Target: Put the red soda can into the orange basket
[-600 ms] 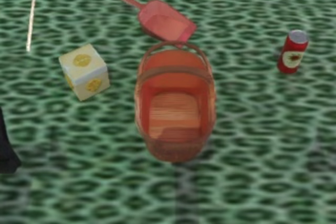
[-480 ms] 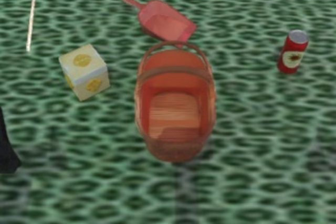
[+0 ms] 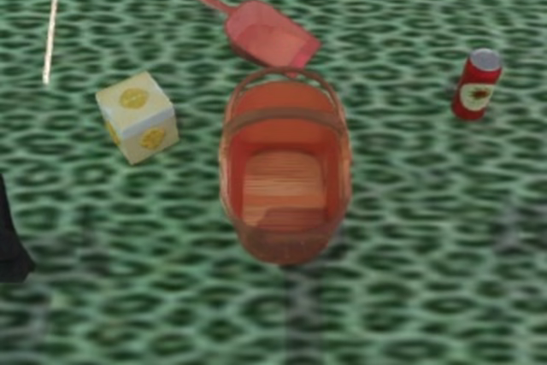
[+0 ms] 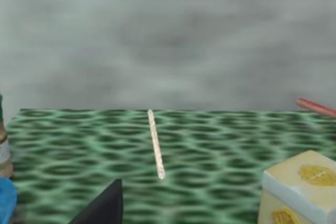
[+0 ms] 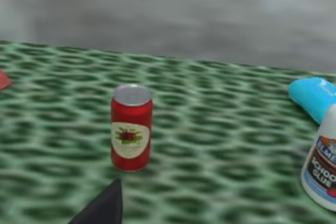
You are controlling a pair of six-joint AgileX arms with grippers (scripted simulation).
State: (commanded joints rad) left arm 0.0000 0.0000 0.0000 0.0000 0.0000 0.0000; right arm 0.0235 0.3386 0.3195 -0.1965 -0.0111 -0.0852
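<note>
Red soda can point(image 3: 476, 85) upright far right, well right of orange basket point(image 3: 285, 173); nearer right arm; finger state impossible to tell

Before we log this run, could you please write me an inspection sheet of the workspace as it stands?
Surface: green patterned table.
Job's things: red soda can upright at the right, apart from the orange basket at centre; basket holds nothing.
Clutter: pink scoop behind the basket; white cube with yellow marks and thin pale stick at left; glue bottle and a blue object near the can.
Grippers: left arm parked at the left edge; only a dark tip of the right gripper shows.
Cables: nothing seen.
Surroundings: plain grey backdrop.
</note>
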